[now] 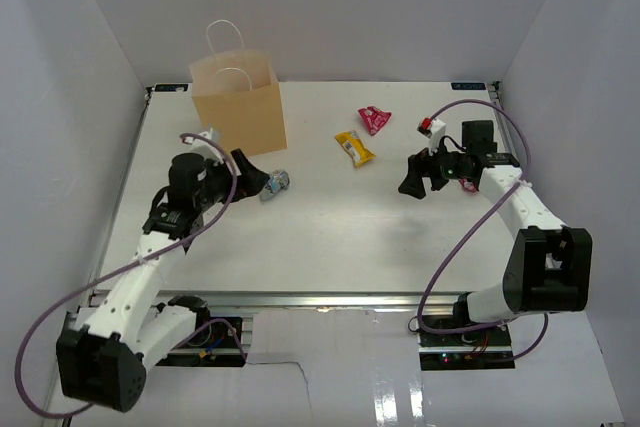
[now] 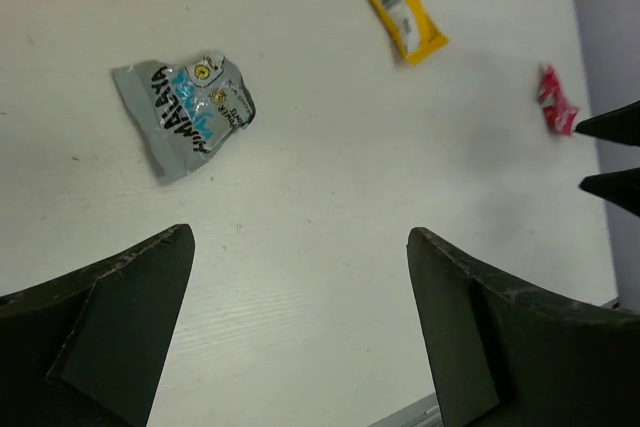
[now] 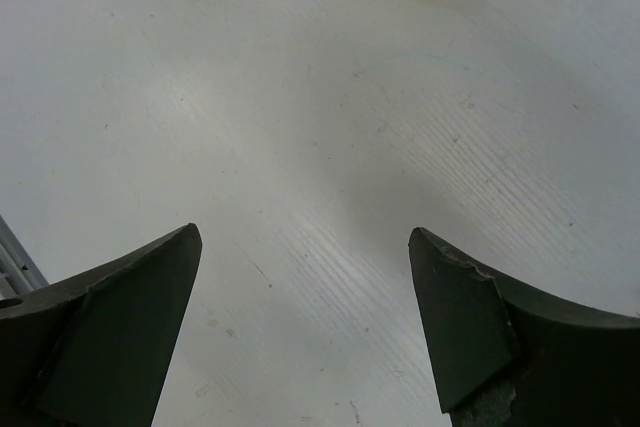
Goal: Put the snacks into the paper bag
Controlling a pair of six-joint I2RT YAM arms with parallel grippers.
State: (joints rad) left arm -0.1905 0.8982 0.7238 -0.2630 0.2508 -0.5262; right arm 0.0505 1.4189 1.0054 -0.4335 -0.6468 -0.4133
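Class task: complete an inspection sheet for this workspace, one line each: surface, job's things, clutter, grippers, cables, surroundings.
Surface: white table, flat.
Job's things: paper bag upright, far left; silver-blue packet, yellow wrapper, magenta wrapper and small red packet lie outside it on the table.
Clutter: nothing seen.
Grippers: left gripper open, empty; right gripper open, empty.
Cables: purple cables loop along both arms.
Surroundings: white walls on three sides.

Paper bag (image 1: 240, 107): 1, at 11 o'clock on the table.
Silver-blue packet (image 1: 274, 183): 1, at 9 o'clock.
Yellow wrapper (image 1: 354, 147): 1, at 1 o'clock.
Magenta wrapper (image 1: 375, 119): 1, at 1 o'clock.
Small red packet (image 1: 431, 127): 1, at 3 o'clock.
Snack total: 4.
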